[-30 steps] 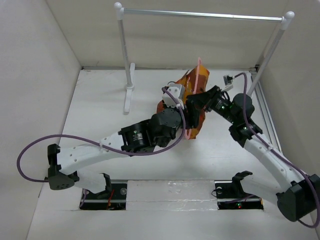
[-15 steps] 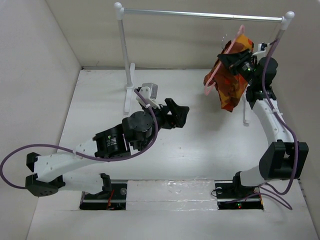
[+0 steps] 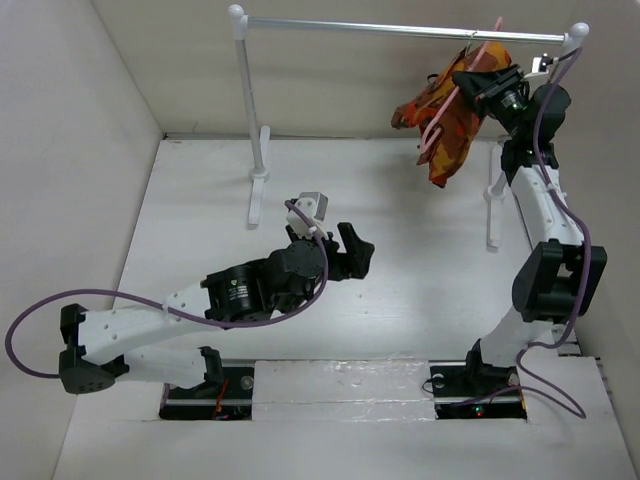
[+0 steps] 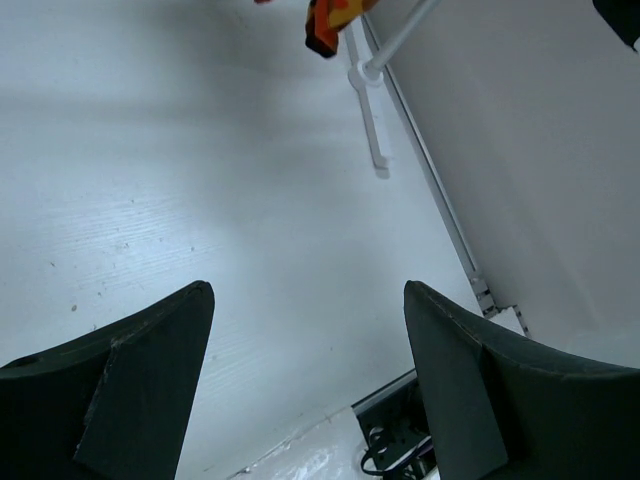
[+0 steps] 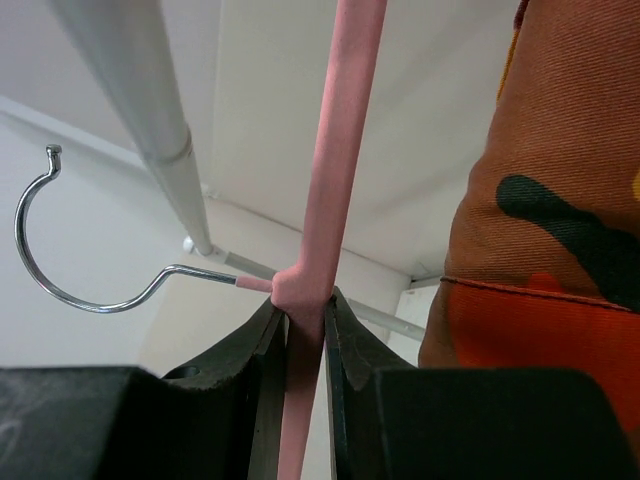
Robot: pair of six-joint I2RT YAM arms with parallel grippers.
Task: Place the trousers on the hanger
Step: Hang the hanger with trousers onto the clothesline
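The camouflage trousers (image 3: 452,122) hang draped over the pale pink hanger (image 3: 447,108), high at the right end of the rack, just below its silver rail (image 3: 400,29). My right gripper (image 3: 482,78) is shut on the hanger's pink bar (image 5: 335,150) near its neck; the metal hook (image 5: 60,265) sticks out left, beside the rail (image 5: 140,90), apart from it. The trousers' cloth (image 5: 560,200) fills the right of the right wrist view. My left gripper (image 3: 352,252) is open and empty over the mid table; its view shows the trousers' lower tip (image 4: 330,15) far off.
The rack's white posts stand at back left (image 3: 247,110) and back right (image 3: 540,105), each with a foot on the table (image 3: 200,210). White walls close in at left, back and right. The right arm reaches steeply up along the right wall.
My right gripper has lifted the hanger with the trousers from over the mid table up to the rail's right end. My left gripper has let go, opened and drawn back toward the middle.
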